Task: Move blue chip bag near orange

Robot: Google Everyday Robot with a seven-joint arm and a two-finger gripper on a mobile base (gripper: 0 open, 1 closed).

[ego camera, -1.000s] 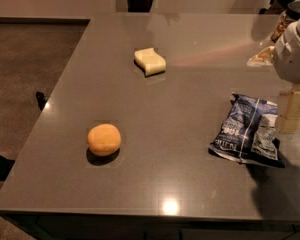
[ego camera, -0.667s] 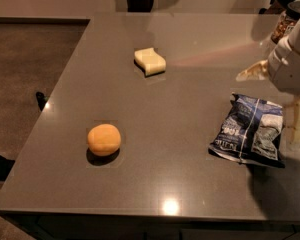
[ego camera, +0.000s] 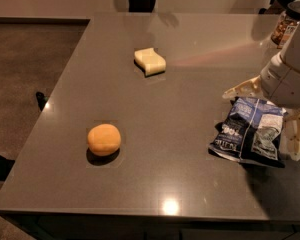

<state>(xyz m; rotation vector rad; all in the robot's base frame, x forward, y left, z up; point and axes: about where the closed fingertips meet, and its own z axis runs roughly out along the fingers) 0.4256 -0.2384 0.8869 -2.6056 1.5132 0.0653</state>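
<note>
The crinkly dark navy-blue foil chip bag (ego camera: 250,136) with white lettering lies flat close to the worktop's right edge, in its near half. The white two-finger gripper (ego camera: 260,124) hangs over the bag's far end with its pale fingers (ego camera: 241,89) spread wide. One finger points off the bag's far-left corner and the other stands by its right side. Whether either finger touches the foil cannot be told.

The round, smooth orange fruit (ego camera: 104,139) sits well apart from the bag, near the left edge and towards the near-left corner. Between fruit and bag the smooth dark grey worktop (ego camera: 185,149) is bare all the way to the near edge. A pale yellow wavy block (ego camera: 150,61) lies further back, nearer the far edge. A jar with brownish contents (ego camera: 282,28) stands at the far-right corner.
</note>
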